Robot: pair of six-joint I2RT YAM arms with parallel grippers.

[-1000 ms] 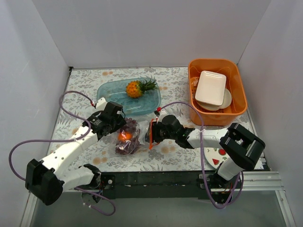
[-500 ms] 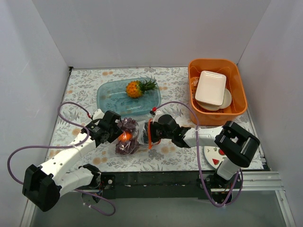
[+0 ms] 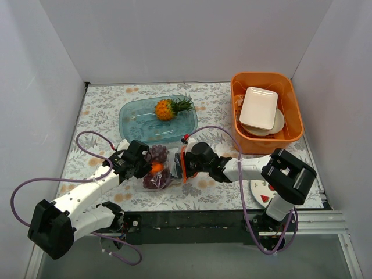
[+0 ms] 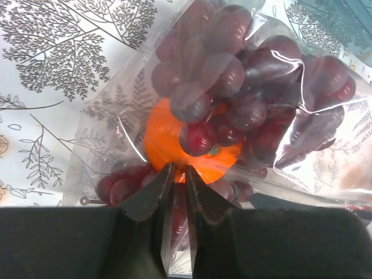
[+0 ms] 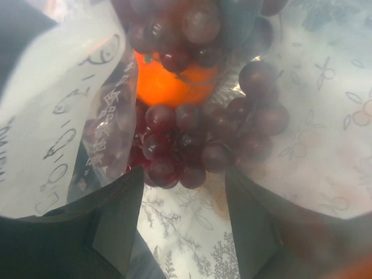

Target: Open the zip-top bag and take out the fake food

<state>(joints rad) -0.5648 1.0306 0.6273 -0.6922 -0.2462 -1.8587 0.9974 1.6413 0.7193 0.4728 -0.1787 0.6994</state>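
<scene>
1. The left gripper [image 4: 176,171] has its fingers pressed almost together, with only a sliver between the tips. They pinch the clear film at one end of the zip-top bag [image 4: 102,145].
2. Just past those tips, inside the bag, sits the small orange round fruit [image 4: 165,136]. Dark purple grapes [image 4: 232,87] are heaped over and beside it.
3. The right gripper [image 5: 183,192] is spread wide at the opposite end of the bag. Its fingers stand either side of the grapes, and printed white film drapes over one finger.
4. In the top view the bag's orange-red zip strip [image 3: 183,165] stands up against the right gripper, so the mouth of the bag faces the right arm.
5. The bag lies on the floral tablecloth [image 3: 104,104] between the two grippers, near the front edge, with the grapes and orange fruit still inside.
6. Behind the bag, the pineapple [image 3: 167,108] lies on its side in the teal tray [image 3: 131,122], outside the bag.
7. To the right, an orange bin [image 3: 293,110] holds white dishes [image 3: 258,107].
8. A watermelon-printed plate [image 3: 264,192] shows partly under the right arm.
</scene>
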